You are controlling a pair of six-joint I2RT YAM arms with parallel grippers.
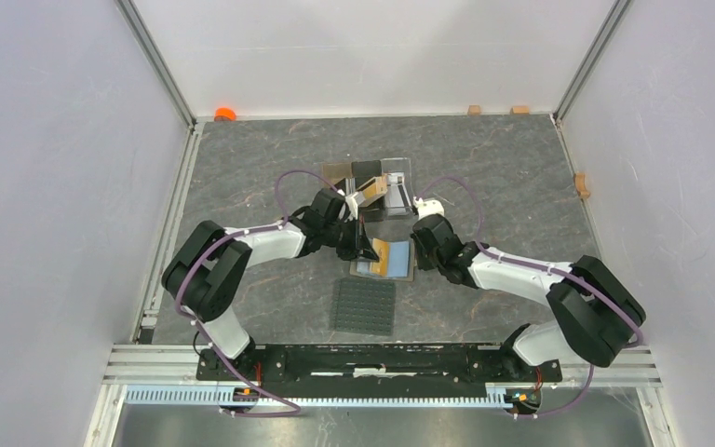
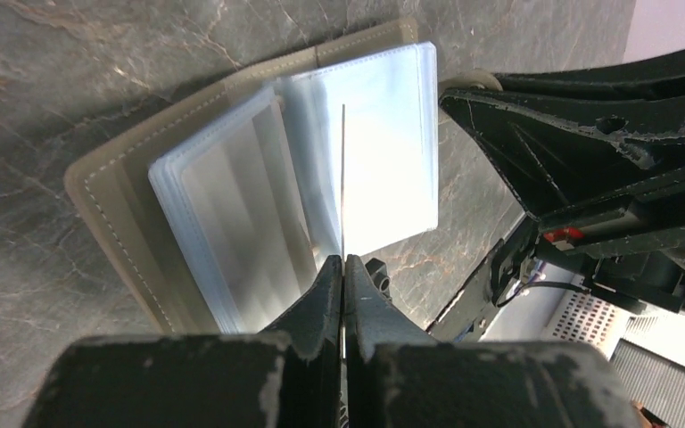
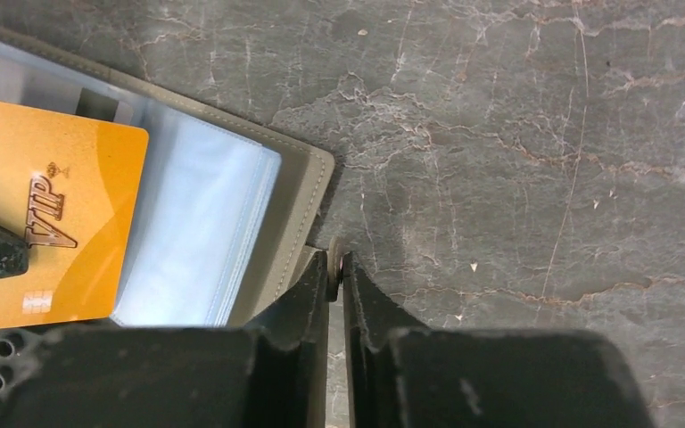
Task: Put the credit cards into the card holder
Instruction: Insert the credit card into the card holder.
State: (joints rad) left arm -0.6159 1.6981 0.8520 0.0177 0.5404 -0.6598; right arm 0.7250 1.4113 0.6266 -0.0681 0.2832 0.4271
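- Gold-orange plastic credit card (image 3: 45, 214), marked VIP, sits over the open olive-taupe folding card holder (image 3: 308, 187). The holder lies mid-way across the grey marbled desk (image 3: 517, 143), with a dark grey studded square mat (image 1: 366, 307) at its 6 o'clock.
- My left end effector (image 2: 343, 260) is clamped tight on that card, reaching in from 9 o'clock. From its wrist view I see the card edge-on above the fanned clear bluish pockets (image 2: 232, 205).
- My right end effector (image 3: 336, 265) is narrowed to a pinch on the holder's snap tab (image 3: 334, 254), at the holder's 3 o'clock edge.
- I judge the step in hand to be inserting this card, with the holder steadied by its tab. The card does not look seated in a pocket. I cannot tell whether it touches the plastic.
- Next, I would tip the card's leading edge into one pocket mouth and slide it along the sleeve. The tab grip has to hold firm, since the loose sleeves may buckle or shift.
- At 12 o'clock a clear stand (image 1: 393, 186) holds what looks like a black card (image 1: 368, 170), left to do.
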